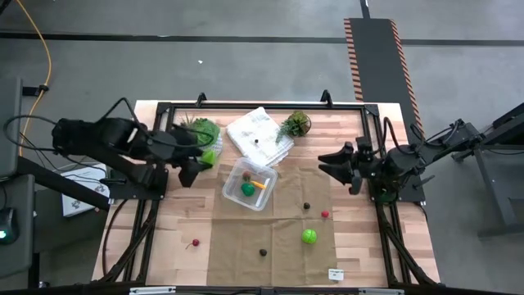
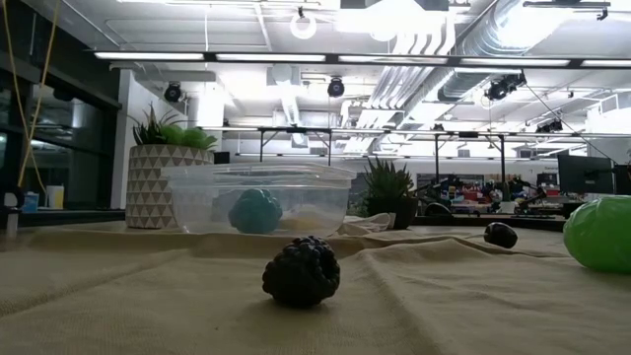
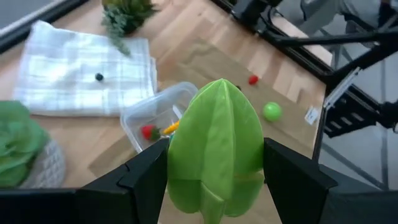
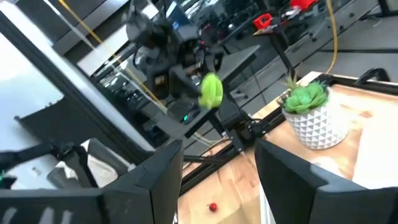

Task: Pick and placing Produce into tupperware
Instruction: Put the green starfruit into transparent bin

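Tupperware (image 1: 264, 196): clear, shallow, square with rounded corners, lidless, upright near the worktop's middle; inside lie a green piece (image 1: 248, 189), an orange piece (image 1: 259, 184) and a red one (image 1: 246, 175). Ribbed light-green fruit (image 3: 214, 149) is clamped between the left fingers (image 3: 146, 177), off the worktop. Loose on the worktop: bright green ball (image 1: 309, 236), red piece (image 1: 325, 215), dark pieces (image 1: 264, 252) and (image 1: 307, 206), red piece (image 1: 195, 243).

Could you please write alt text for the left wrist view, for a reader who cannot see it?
The left gripper holds a ridged light-green toy fruit above the wooden table. Beyond it sits the clear tupperware with red and orange pieces inside, beside a white cloth, with a red piece and a green ball farther off.
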